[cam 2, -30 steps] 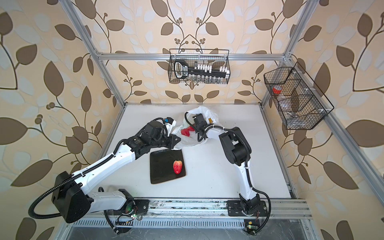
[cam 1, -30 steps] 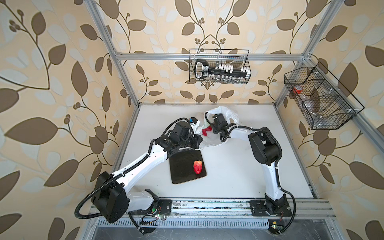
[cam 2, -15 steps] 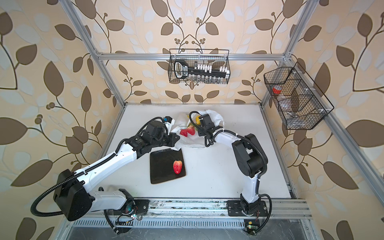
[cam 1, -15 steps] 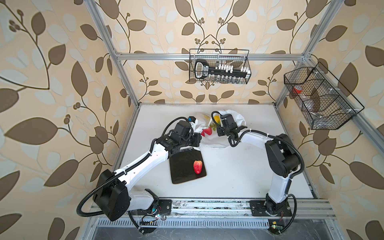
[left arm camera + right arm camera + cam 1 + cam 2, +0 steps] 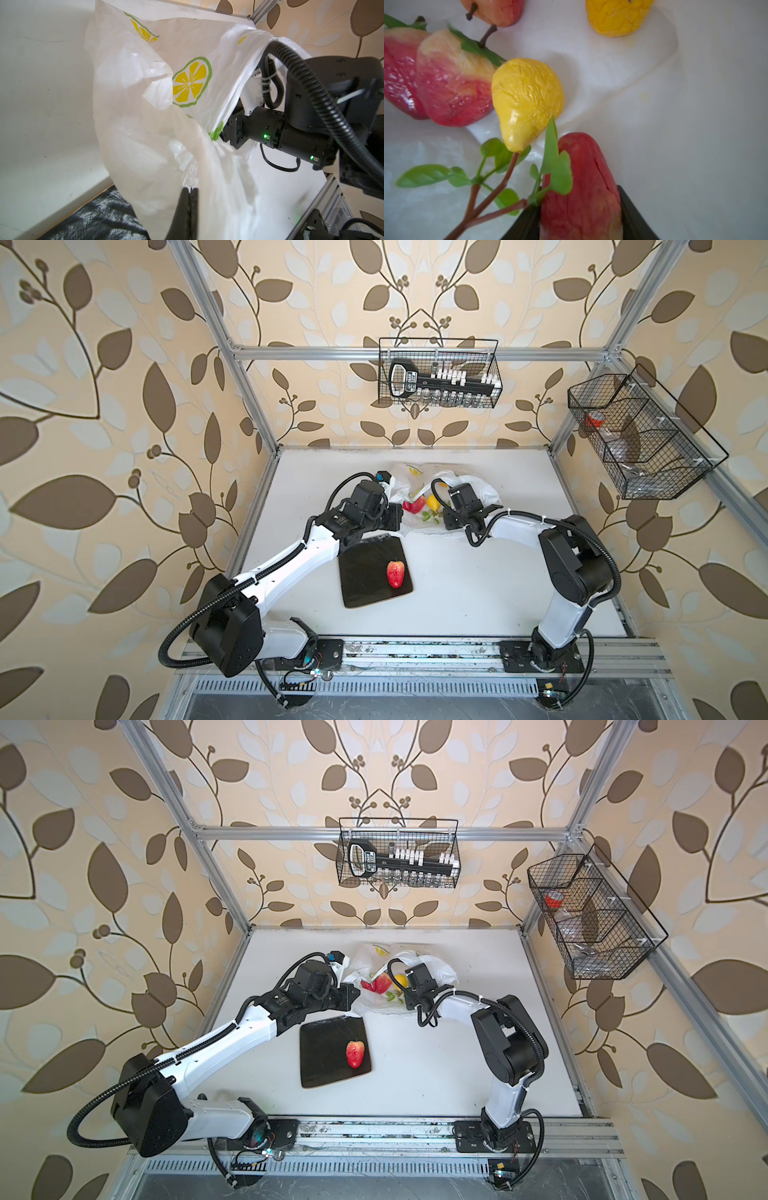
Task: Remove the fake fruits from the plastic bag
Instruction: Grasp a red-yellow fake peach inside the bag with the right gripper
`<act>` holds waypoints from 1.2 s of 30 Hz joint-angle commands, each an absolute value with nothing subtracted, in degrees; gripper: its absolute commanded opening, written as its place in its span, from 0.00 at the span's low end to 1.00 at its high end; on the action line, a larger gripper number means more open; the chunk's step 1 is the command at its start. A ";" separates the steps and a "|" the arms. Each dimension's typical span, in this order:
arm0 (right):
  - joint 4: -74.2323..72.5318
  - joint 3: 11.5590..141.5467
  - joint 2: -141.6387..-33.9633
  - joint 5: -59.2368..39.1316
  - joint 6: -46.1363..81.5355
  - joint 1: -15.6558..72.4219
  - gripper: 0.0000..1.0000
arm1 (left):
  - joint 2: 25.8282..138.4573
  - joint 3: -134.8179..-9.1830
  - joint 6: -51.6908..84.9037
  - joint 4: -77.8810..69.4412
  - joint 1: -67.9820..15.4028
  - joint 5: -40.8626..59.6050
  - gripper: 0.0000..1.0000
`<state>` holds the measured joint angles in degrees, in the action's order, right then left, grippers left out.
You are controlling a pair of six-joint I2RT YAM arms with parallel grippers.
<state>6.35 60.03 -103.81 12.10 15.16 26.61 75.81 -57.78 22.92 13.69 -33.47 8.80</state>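
red strawberry (image 5: 395, 573) sits on the black tray (image 5: 361, 572); other fake fruits (image 5: 415, 506) lie in the plastic bag (image 5: 128, 116). left jaws pinch its edge, right jaws clasp another strawberry (image 5: 583, 187).

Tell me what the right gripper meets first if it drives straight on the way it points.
The red fruit: it lies between the right gripper's fingers, whether gripped I cannot tell. Beyond it, probably the plastic bag's white lining; the yellow pear sits just off that line.
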 commanded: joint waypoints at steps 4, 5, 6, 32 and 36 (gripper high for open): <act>6.77 60.81 -102.37 7.58 15.14 25.93 0.72 | 74.62 -60.03 22.35 12.35 -34.11 9.22 0.00; 7.29 61.08 -101.24 6.77 15.20 25.52 0.75 | 74.49 -59.95 22.08 12.50 -34.17 9.38 0.00; 7.96 61.28 -99.96 6.23 15.17 25.19 0.77 | 74.28 -59.90 21.82 12.64 -34.14 9.53 0.00; 8.99 66.44 -106.80 6.62 19.57 23.29 0.73 | 73.04 -59.05 20.45 13.44 -34.23 10.55 0.00; 9.67 66.49 -108.14 6.37 19.15 23.27 0.75 | 73.30 -59.06 20.67 13.23 -34.27 10.62 0.00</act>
